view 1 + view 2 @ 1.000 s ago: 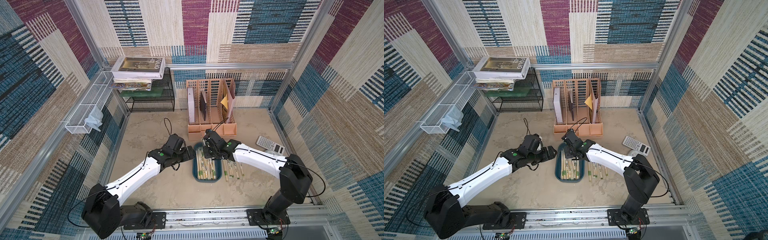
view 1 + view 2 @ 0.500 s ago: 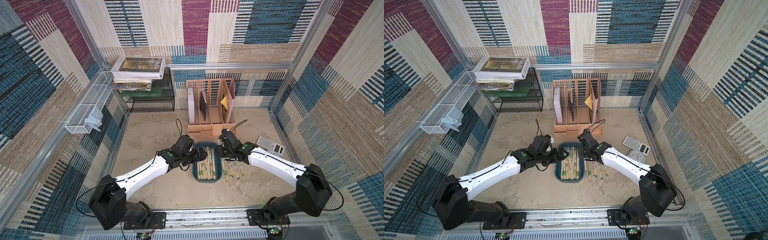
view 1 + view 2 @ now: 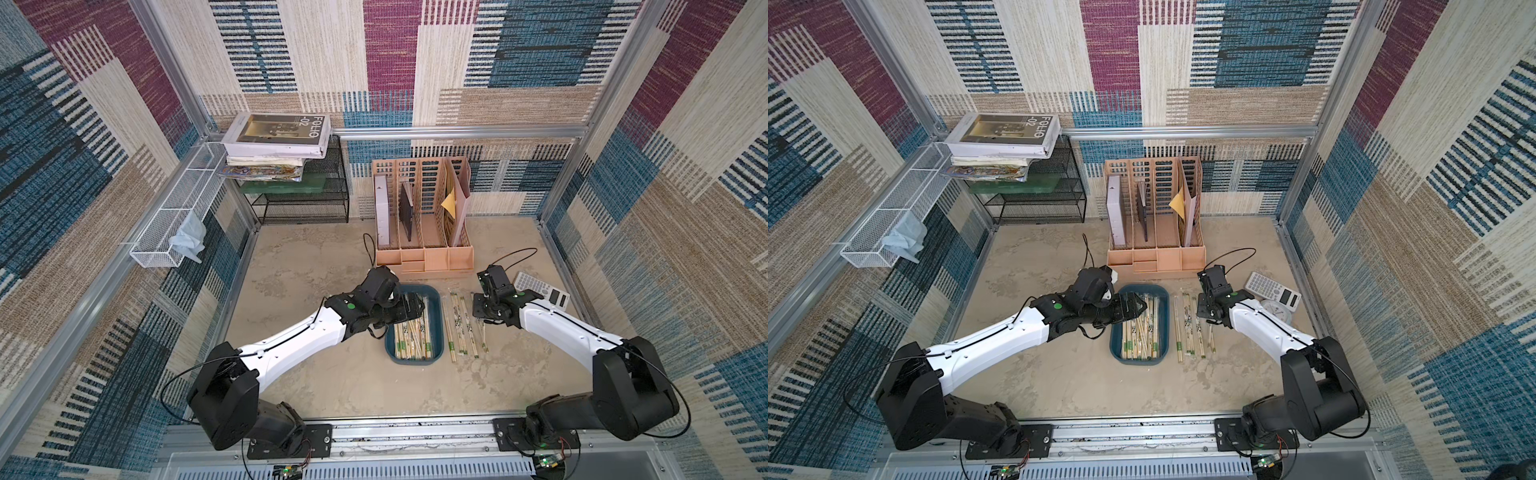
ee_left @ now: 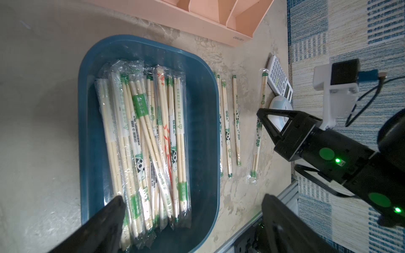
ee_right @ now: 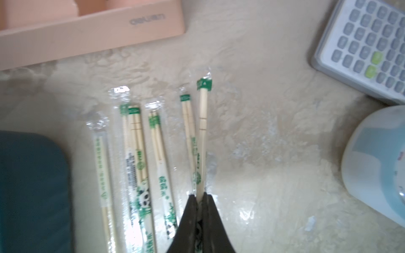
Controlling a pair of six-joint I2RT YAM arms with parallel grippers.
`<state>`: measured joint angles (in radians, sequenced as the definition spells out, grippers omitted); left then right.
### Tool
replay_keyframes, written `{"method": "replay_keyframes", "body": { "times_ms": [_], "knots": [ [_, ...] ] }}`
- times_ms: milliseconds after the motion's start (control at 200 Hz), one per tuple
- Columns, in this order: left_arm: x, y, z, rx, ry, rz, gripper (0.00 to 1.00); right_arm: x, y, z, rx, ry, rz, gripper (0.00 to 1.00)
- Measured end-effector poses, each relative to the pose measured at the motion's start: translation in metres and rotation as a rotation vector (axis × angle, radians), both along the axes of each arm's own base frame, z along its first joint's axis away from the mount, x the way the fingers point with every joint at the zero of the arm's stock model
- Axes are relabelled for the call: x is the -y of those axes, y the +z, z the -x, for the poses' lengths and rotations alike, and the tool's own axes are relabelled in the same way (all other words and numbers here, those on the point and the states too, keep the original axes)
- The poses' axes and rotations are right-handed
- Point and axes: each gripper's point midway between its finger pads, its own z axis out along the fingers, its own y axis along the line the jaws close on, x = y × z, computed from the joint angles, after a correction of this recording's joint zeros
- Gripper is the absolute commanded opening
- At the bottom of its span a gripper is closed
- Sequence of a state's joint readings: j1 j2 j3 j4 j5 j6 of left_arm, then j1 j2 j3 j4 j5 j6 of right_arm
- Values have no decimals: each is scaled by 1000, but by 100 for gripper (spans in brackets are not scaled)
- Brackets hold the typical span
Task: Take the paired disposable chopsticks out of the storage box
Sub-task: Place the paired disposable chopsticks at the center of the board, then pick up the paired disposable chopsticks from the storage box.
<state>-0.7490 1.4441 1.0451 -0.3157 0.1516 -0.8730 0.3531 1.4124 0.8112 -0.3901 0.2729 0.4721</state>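
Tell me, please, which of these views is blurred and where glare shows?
Right wrist view: soft throughout, print smeared on the held chopstick pair in the right gripper and on the calculator keys. Left wrist view: sharp, with glare on the clear wrappers of the paired disposable chopsticks in the storage box. Both top views: crisp, evenly lit, only soft shadows.

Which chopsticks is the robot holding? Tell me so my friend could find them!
Find the dark blue storage box on the table; a row of wrapped chopstick pairs lies beside it. The held pair is at the row's end farthest from the box, nearest the grey calculator. Only this one is pinched between the black tips of the right end effector.
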Motion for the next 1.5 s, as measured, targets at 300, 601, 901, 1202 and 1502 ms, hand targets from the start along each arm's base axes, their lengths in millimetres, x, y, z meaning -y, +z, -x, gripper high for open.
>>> {"method": "replay_keyframes", "body": {
  "times_ms": [300,601,901,1202,1502],
  "knots": [
    [-4,-2,-1,8,6,-26,99,23,-19,-5,-56,-15,108,8],
    [-5,-2,-1,7,7,-31,99,26,-35,-9,-97,11,195,12],
    [-6,-1,0,11,5,-32,99,15,-22,-12,-58,41,239,35],
    [-20,-3,0,29,41,-82,99,-21,46,-17,107,92,99,36],
    [-46,-4,-8,63,122,-206,99,-91,67,1,130,240,-154,37]
  ]
}}
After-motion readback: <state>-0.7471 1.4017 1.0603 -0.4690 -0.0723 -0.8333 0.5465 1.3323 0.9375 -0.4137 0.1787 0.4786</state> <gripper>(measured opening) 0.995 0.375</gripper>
